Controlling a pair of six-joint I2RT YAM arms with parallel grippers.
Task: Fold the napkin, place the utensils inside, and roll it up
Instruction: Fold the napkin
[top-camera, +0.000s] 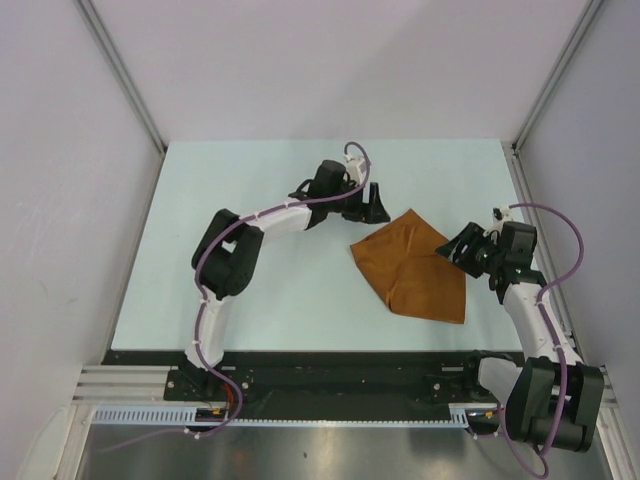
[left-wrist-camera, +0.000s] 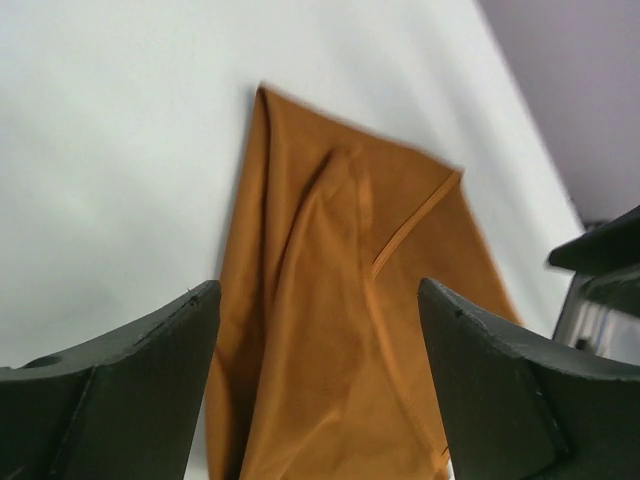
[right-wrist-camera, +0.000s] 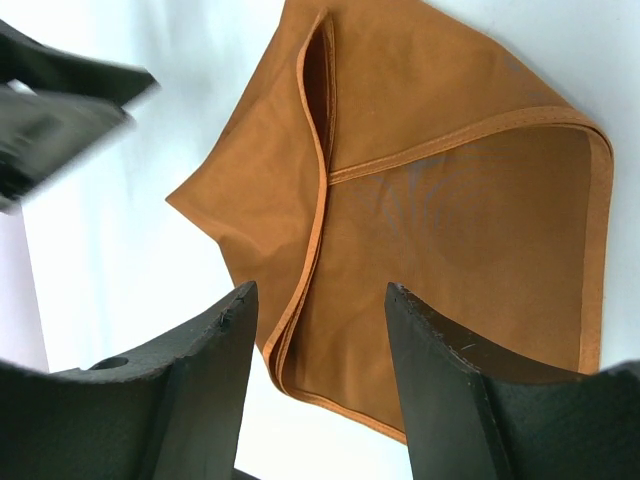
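Observation:
The rust-brown napkin (top-camera: 410, 265) lies folded in layers on the pale table, right of centre. It also shows in the left wrist view (left-wrist-camera: 340, 330) and the right wrist view (right-wrist-camera: 440, 200), where its hemmed edges overlap. My left gripper (top-camera: 375, 207) is open at the napkin's far corner, its jaws (left-wrist-camera: 318, 290) apart above the cloth and empty. My right gripper (top-camera: 455, 246) is open at the napkin's right corner, its jaws (right-wrist-camera: 320, 292) apart over a layered corner and empty. The spoon is out of view.
The pale table (top-camera: 250, 290) is bounded by grey walls at the back and on both sides. A black strip (top-camera: 330, 365) and a metal rail run along the near edge by the arm bases.

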